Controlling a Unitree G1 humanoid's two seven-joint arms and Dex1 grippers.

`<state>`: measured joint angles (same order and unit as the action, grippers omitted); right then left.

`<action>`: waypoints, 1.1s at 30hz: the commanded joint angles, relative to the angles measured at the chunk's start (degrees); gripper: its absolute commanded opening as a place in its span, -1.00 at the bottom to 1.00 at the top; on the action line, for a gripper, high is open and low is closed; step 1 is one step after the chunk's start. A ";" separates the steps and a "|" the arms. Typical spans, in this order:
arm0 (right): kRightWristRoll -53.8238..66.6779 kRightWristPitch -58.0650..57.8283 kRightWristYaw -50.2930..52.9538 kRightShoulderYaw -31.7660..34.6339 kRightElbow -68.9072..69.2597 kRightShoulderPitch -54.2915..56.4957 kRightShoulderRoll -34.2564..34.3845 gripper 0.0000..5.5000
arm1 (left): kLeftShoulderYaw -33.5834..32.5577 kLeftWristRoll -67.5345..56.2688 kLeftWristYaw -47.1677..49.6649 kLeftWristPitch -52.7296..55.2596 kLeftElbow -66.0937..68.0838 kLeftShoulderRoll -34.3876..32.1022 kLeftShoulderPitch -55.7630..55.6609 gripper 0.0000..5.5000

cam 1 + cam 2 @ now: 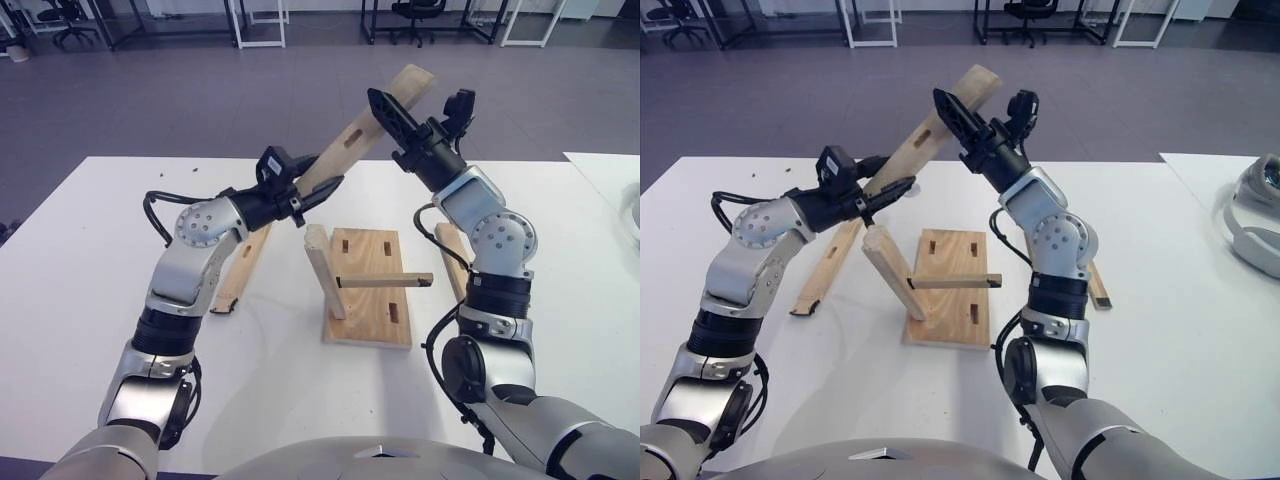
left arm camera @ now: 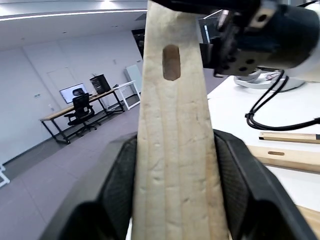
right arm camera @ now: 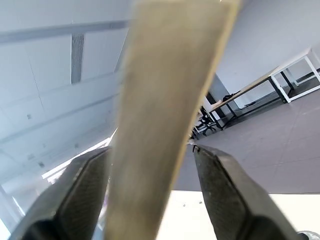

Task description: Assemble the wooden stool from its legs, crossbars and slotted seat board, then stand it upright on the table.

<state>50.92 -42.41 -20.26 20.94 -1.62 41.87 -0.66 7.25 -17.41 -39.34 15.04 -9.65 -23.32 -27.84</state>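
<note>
Left gripper (image 1: 312,194) and right gripper (image 1: 386,112) both pinch one leg (image 1: 336,156) aloft. We should lower it squarely into the seat board (image 1: 366,312).

Stereo overhead; wrist cams near leg (image 2: 172,150)

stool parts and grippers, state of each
raised leg: aloft, tilted
left gripper: shut on raised leg
right gripper: shut on raised leg
seat board: flat on table
standing leg: leaning on seat board
crossbar: sticking out of standing leg
left spare leg: lying flat
right spare piece: lying flat
</note>
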 commanded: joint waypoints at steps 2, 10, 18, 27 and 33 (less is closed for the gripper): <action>4.13 -2.82 2.53 0.67 0.99 0.78 -1.76 -0.09 | 0.30 1.95 -1.77 -3.17 1.30 -0.85 -0.82 -0.24; 12.39 -6.65 8.02 3.71 1.97 -0.22 -2.70 -0.63 | 1.33 4.67 -3.21 -5.92 2.28 -1.07 -1.11 -0.24; 9.00 -4.58 14.12 4.67 13.84 -15.41 -7.08 -0.63 | 0.75 8.83 -0.79 -6.18 4.21 -3.17 4.34 0.27; 27.20 -7.79 29.33 13.17 39.05 -52.62 -11.48 -0.63 | -0.75 12.37 8.49 0.36 -4.67 -2.96 29.22 0.80; 21.87 -4.88 34.23 7.86 40.81 -53.65 -16.11 -0.64 | -0.81 11.09 10.56 5.66 -9.27 -1.26 29.59 0.80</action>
<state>77.99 -46.50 12.04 31.46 37.78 -10.85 -15.03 6.40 -6.08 -29.32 18.65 -17.19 -24.97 1.49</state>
